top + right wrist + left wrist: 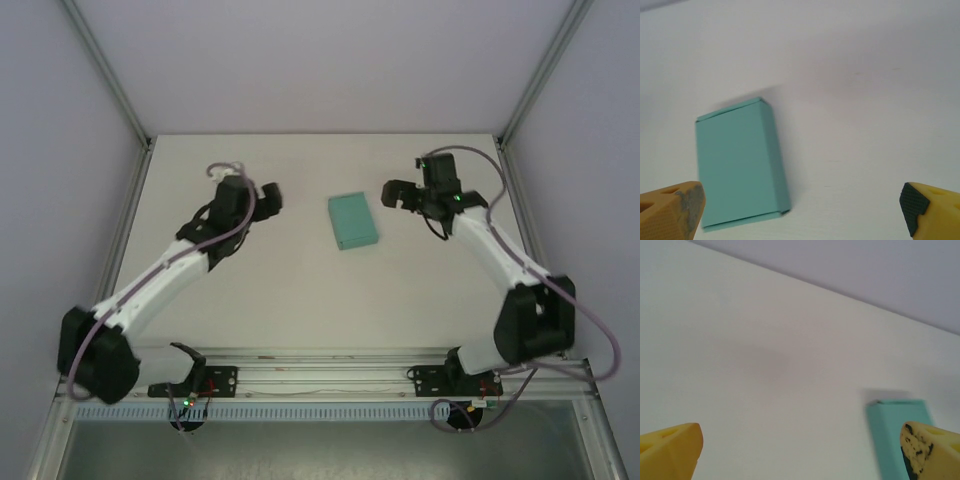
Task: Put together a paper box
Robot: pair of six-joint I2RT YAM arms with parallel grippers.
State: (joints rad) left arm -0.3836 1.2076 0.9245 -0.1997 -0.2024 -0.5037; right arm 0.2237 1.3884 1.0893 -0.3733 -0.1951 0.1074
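Two hands flank one closed box. On the left, the left hand [265,198] is above the desk [250,290], its yellow fingers [670,452] spread wide and holding nothing. The paper box [353,221] lies flat at the desk's middle, between the hands and touching neither. Its long axis runs near to far, the far end leaning slightly leftward. Just right of it, the right hand [400,193] is likewise spread wide and empty.

The paper box [353,221] lies on the table [300,290] between the left pincer [270,198] and right pincer [398,193], touching neither.
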